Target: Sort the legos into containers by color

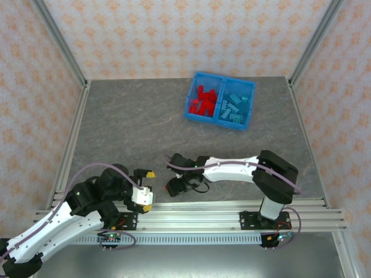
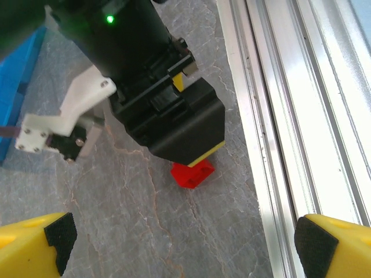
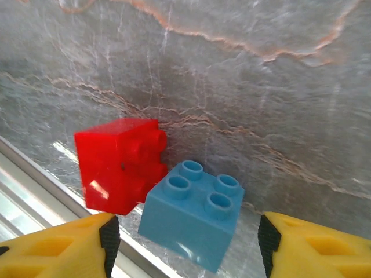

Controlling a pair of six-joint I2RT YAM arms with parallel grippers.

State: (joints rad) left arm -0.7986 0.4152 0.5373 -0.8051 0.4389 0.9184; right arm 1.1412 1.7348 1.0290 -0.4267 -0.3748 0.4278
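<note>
- Blue bin (image 1: 208, 119) at the far side of the surface (image 1: 127, 121); red legos (image 1: 203, 101) in its left compartment, teal legos (image 1: 235, 104) in the right.
- Beside the front rail (image 1: 203, 211), one red brick (image 3: 122, 165) touching one blue brick (image 3: 194, 211).
- Right arm stretched leftward and low; right end effector (image 1: 177, 186) partly open, fingers (image 3: 313, 246) flanking the blue brick, gripping nothing.
- Left arm folded near-left; left end effector (image 2: 186, 243) spread wide, empty.

Top camera: high behind my bases, looking down over the table (image 1: 127, 133). Left wrist: low by the near edge, facing my right gripper (image 2: 190, 124). Right wrist: close above the red brick (image 3: 119, 165), shared by both wrist views.
</note>
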